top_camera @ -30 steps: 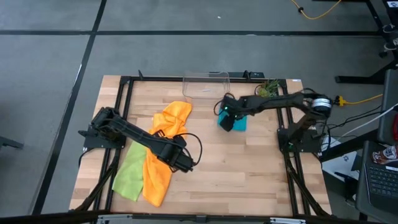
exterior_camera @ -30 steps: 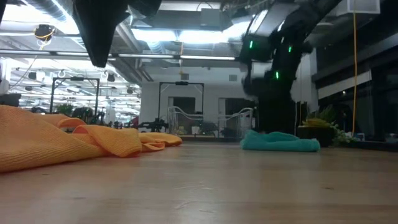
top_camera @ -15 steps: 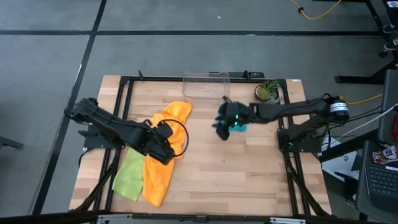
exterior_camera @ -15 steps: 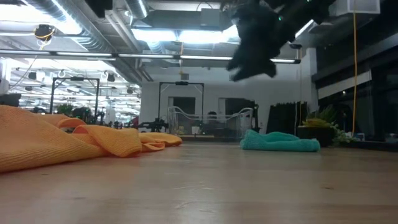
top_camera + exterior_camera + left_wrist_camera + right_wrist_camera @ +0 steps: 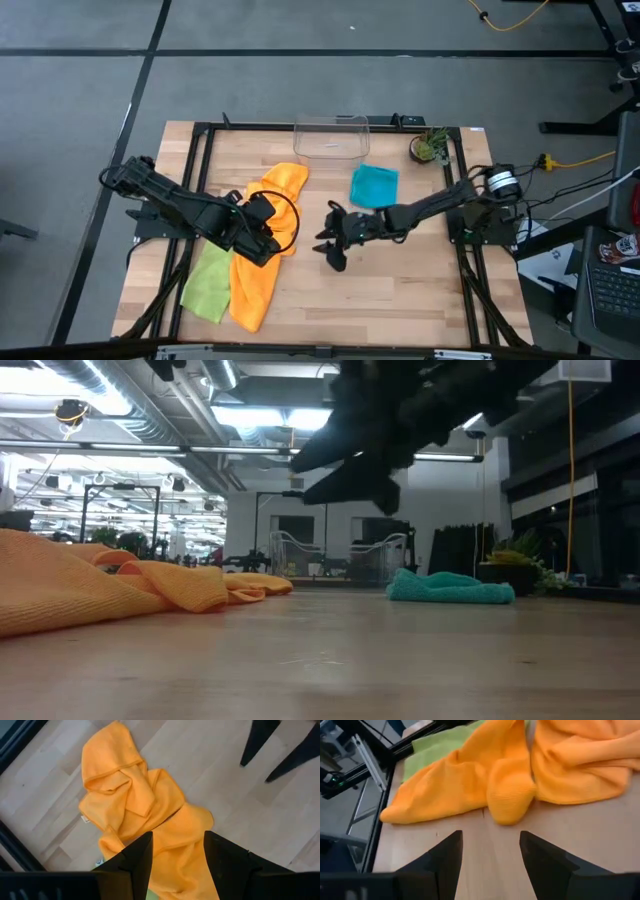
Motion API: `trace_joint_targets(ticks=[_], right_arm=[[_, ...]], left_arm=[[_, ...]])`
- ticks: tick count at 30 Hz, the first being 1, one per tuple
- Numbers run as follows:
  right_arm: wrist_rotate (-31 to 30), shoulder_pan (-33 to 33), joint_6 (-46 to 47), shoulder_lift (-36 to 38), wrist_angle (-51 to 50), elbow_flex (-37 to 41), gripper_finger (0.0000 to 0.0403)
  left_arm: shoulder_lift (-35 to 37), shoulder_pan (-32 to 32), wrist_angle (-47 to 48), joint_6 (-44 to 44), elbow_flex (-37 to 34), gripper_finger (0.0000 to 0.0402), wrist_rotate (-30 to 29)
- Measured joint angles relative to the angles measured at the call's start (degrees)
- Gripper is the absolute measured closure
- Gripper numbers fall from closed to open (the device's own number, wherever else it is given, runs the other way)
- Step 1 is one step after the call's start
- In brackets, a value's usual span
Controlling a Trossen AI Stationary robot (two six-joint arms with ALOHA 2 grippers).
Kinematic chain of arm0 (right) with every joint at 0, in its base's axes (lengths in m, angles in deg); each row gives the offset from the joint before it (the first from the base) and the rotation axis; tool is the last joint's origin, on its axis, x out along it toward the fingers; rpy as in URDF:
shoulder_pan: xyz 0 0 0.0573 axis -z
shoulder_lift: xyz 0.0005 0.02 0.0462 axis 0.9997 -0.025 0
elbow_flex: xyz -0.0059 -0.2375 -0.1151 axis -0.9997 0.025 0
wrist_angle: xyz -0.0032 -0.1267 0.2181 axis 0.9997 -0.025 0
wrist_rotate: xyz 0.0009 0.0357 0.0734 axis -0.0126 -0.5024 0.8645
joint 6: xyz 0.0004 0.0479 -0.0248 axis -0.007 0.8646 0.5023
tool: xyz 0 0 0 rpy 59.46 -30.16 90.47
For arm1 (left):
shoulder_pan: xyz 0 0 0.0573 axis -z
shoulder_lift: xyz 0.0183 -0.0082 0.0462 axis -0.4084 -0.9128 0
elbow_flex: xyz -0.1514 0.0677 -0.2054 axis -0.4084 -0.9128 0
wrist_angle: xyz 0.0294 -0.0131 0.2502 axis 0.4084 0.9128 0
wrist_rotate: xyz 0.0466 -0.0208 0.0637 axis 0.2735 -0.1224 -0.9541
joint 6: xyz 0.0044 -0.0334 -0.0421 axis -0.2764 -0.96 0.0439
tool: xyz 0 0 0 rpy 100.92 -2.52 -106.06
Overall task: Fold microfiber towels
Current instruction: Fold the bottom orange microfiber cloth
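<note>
High view is showing the right gripper [image 5: 330, 243] hovering over bare wood near the middle of the table [image 5: 400, 290], its fingers standing apart with nothing between them. The teal towel [image 5: 375, 185] is lying folded flat behind that gripper, apart from it, toward the clear plastic bin [image 5: 331, 137] and just beside a small potted plant [image 5: 430, 147]. The left gripper [image 5: 262, 226] is hanging over the orange towels [image 5: 268, 235], which are sprawling crumpled directly beneath and around it; its fingers are also parted and empty. The lime green towel [image 5: 208, 280] is lying beside the orange cloth, on the side of the left gripper away from the right gripper.

In the left wrist view, both dark fingers [image 5: 137, 857] are framing the rumpled orange fabric [image 5: 135, 805] below them without pinching it. In the right wrist view, the spread fingers [image 5: 447, 857] are pointing across bare tabletop toward the orange pile [image 5: 520, 765] ahead, with green cloth [image 5: 435, 747] showing beyond it. Low view is showing the teal cloth [image 5: 450, 588] resting on the wood.
</note>
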Motion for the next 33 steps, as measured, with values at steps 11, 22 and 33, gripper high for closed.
trace_joint_targets(ticks=[11, 22, 33], right_arm=[[-0.9, -0.3, -15.6, -12.6, -7.4, -18.4, 0.0202], [-2.8, -1.5, -26.7, -23.8, -13.9, -30.4, 0.0202], [-5.6, -3.0, -27.1, -28.6, -14.8, -30.4, 0.0202]], left_arm=[[0.0, -0.2, -0.2, 0.0, 0.0, 0.0233, -0.1], [-0.1, -0.2, -1.4, 0.0, 0.0, 0.0233, -0.6], [-0.1, -0.2, -1.7, 0.1, 0.0, 0.0233, -1.9]])
